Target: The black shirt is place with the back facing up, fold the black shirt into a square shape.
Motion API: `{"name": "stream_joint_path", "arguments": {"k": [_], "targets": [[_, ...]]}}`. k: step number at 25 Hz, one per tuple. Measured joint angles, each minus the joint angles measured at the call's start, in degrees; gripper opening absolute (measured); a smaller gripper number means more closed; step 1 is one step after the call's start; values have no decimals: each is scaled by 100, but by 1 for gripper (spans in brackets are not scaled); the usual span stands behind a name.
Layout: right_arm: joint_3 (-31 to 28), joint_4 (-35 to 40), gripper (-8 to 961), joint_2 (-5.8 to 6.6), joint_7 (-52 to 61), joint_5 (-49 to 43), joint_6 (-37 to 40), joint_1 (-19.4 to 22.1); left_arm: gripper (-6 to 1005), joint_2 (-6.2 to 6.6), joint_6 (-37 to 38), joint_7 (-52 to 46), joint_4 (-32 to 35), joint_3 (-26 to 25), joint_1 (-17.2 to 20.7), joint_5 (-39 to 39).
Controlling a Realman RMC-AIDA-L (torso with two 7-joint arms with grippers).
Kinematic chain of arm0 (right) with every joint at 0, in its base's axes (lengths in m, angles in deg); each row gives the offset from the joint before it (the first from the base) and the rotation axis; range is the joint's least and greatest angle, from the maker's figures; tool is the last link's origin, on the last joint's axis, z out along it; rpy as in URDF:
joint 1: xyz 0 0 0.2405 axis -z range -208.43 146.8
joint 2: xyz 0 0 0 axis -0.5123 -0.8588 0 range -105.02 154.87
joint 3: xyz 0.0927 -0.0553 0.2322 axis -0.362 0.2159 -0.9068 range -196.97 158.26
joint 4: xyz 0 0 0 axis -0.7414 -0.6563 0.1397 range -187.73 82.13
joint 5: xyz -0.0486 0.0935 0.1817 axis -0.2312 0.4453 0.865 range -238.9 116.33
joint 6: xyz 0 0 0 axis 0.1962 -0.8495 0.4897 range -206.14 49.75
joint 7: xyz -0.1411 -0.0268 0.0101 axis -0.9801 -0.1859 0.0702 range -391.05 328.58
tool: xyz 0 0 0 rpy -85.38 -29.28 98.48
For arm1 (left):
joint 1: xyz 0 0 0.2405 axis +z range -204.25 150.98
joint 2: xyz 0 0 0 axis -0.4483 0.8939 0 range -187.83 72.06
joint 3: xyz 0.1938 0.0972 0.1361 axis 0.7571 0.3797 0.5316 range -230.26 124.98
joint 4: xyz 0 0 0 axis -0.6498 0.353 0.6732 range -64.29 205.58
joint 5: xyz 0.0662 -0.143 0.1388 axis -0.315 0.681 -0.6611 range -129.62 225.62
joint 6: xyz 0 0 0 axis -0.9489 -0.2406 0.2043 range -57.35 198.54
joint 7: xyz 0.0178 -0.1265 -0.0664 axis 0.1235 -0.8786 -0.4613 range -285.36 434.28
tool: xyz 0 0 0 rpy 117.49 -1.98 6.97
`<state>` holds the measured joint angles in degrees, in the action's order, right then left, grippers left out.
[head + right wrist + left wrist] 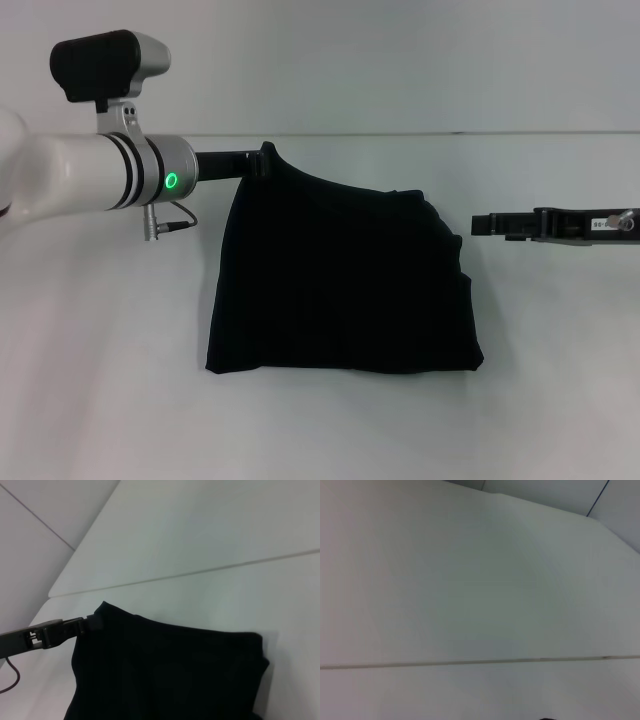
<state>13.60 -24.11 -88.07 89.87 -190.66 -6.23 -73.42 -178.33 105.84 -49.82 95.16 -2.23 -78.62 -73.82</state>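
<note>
While pinched: black shirt (340, 280) corner, left fingers (262, 162).

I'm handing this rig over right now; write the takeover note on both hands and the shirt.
Left hand: shut on the far left corner of the black shirt, holding it raised.
Right hand: off the shirt's right edge, holding nothing; open.
Shirt: draped in a roughly square shape on the white table, one corner lifted.
Left: lay the held corner down, release, tidy the edges.

Bright, even light; black shirt (340, 280) shows little detail; left wrist view perhaps slightly soft.
</note>
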Motion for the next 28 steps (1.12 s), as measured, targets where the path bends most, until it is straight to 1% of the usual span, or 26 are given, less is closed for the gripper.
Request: {"name": "stream_joint_path", "arguments": {"k": [3, 8, 11, 13, 16, 21, 24, 28], "targets": [[20, -55, 796, -24, 0, 4, -50, -19, 92, -21, -3, 32, 19, 2, 26, 1], [38, -135, 794, -110, 35, 7, -195, -57, 114, -30, -56, 148, 22, 5, 29, 17], [38, -344, 793, -128, 50, 5, -304, -95, 246, -32, -37, 145, 46, 4, 48, 7], [38, -424, 792, -129, 64, 4, -309, -99, 334, -31, 117, 120, 145, -3, 106, 7], [38, -436, 790, -127, 155, 4, -256, -65, 399, -46, 687, 111, 631, -14, 334, 42], [57, -441, 788, -88, 400, -5, -176, 17, 507, -177, 1397, 142, 1462, -16, 720, 53], [86, -476, 787, -80, 546, -6, -139, 54, 572, -218, 1500, 141, 1609, -32, 820, 53], [25, -635, 785, -79, 651, 30, -174, 65, 662, -233, 1518, 146, 1620, -21, 856, 53]]}}
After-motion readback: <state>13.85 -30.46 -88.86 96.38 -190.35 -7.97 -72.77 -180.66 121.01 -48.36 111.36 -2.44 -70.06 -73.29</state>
